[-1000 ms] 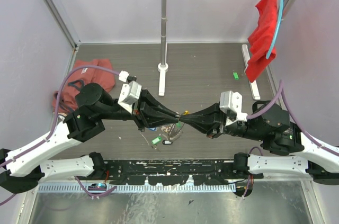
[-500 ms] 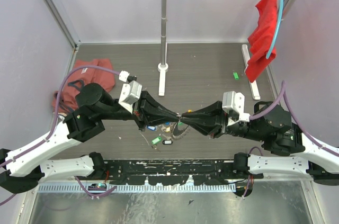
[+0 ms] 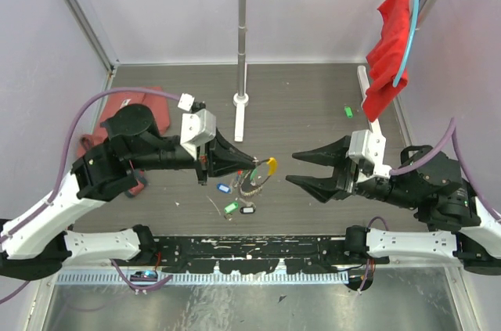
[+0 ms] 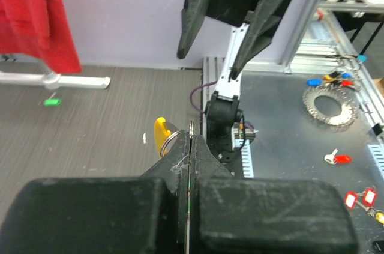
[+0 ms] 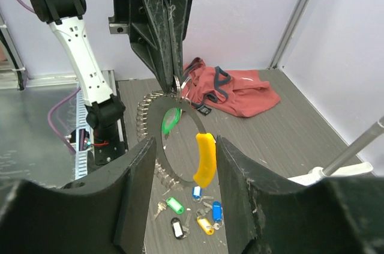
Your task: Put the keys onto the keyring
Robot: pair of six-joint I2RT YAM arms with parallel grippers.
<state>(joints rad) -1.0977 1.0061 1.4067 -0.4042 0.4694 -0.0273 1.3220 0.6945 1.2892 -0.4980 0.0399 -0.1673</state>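
Grey table (image 3: 313,112) | left gripper (image 3: 254,162) pinched on keyring (image 5: 204,159) | right gripper (image 3: 292,168) spread, empty, well apart from ring

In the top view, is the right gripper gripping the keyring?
No, the right gripper stands open and clear of the keyring, which hangs from the shut left gripper.

The grey table (image 3: 313,104) bears loose keys (image 3: 235,204) mid-front, a red cloth (image 3: 159,110) at left, a rack foot (image 3: 241,100) behind, and a green tag (image 3: 348,111) at right.
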